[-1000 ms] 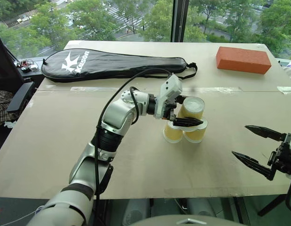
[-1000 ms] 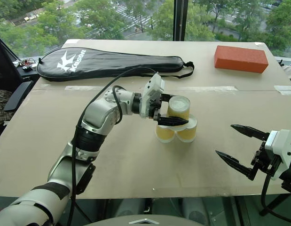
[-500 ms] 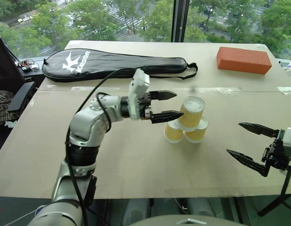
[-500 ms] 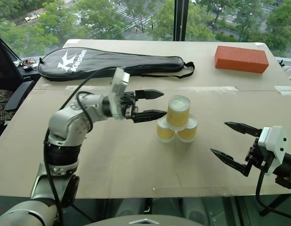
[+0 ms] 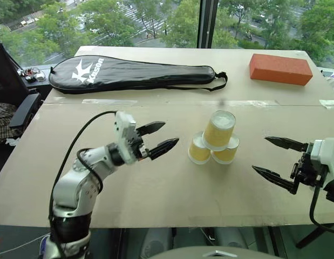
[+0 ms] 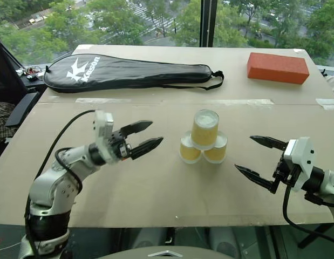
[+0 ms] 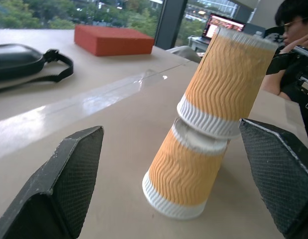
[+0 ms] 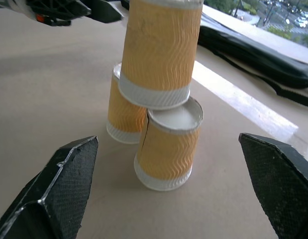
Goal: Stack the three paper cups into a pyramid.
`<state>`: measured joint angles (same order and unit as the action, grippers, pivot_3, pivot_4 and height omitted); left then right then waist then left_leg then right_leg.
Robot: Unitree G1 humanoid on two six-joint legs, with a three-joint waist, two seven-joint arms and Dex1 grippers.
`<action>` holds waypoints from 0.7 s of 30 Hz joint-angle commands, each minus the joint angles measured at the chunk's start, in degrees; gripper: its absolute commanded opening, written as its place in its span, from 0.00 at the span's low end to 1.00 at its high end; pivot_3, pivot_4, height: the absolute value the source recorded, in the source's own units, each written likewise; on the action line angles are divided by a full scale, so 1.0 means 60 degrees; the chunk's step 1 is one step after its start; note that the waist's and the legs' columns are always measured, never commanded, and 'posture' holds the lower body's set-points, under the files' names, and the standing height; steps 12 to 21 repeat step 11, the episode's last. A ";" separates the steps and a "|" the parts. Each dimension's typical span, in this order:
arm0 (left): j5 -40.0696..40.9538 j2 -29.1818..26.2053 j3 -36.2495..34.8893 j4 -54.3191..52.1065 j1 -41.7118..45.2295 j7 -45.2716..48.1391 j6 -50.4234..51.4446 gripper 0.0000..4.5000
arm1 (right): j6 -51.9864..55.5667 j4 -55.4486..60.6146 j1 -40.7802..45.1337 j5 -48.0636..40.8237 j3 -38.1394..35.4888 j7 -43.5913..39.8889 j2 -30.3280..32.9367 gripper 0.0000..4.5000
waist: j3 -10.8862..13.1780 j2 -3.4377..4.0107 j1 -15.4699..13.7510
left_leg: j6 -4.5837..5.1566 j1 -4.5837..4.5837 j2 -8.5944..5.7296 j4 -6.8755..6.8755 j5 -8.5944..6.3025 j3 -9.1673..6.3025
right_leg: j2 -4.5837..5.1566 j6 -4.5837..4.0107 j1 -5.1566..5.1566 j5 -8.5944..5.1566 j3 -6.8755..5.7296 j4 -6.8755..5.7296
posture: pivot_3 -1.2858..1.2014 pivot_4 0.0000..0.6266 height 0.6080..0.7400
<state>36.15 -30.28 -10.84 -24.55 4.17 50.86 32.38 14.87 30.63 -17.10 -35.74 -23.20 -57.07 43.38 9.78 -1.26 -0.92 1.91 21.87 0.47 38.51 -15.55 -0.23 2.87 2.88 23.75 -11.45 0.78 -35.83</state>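
Now my left pincer [image 5: 158, 137] gapes empty just beside the three paper cups [image 5: 213, 139]; a careless swing would topple them.

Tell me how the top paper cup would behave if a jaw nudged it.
The top cup would probably topple easily: it sits upside down, bridging the two lower cups by its rim alone. Thin ribbed paper suggests it is light, likely to skid or roll, and to dent if squeezed.
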 commanded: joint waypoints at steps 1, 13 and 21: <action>0.0233 -0.0416 -0.0935 -0.0675 -0.1199 0.0293 -0.0459 0.99 | -0.0313 -0.0179 -0.0695 -0.0007 -0.0984 -0.0439 0.0082 1.00 | -0.0001 0.0001 0.0013 | 0.0000 -0.0001 0.0000 -0.0002 0.0000 0.0003 | 0.0001 0.0001 0.0000 -0.0001 0.0003 0.0000 | 0.52 0.24 1.00; -0.0066 -0.1023 -0.2127 -0.0244 -0.4237 0.1042 -0.1335 0.99 | -0.1077 -0.1591 -0.1874 0.0428 -0.1765 -0.1192 -0.0050 1.00 | -0.0006 0.0007 0.0023 | -0.0003 -0.0016 0.0011 -0.0006 -0.0003 0.0027 | 0.0022 0.0038 0.0007 -0.0026 0.0013 0.0003 | 0.52 0.24 1.00; -0.0066 -0.1023 -0.2127 -0.0244 -0.4237 0.1042 -0.1335 0.99 | -0.1077 -0.1591 -0.1874 0.0428 -0.1765 -0.1192 -0.0050 1.00 | -0.0006 0.0007 0.0023 | -0.0003 -0.0016 0.0011 -0.0006 -0.0003 0.0027 | 0.0022 0.0038 0.0007 -0.0026 0.0013 0.0003 | 0.52 0.24 1.00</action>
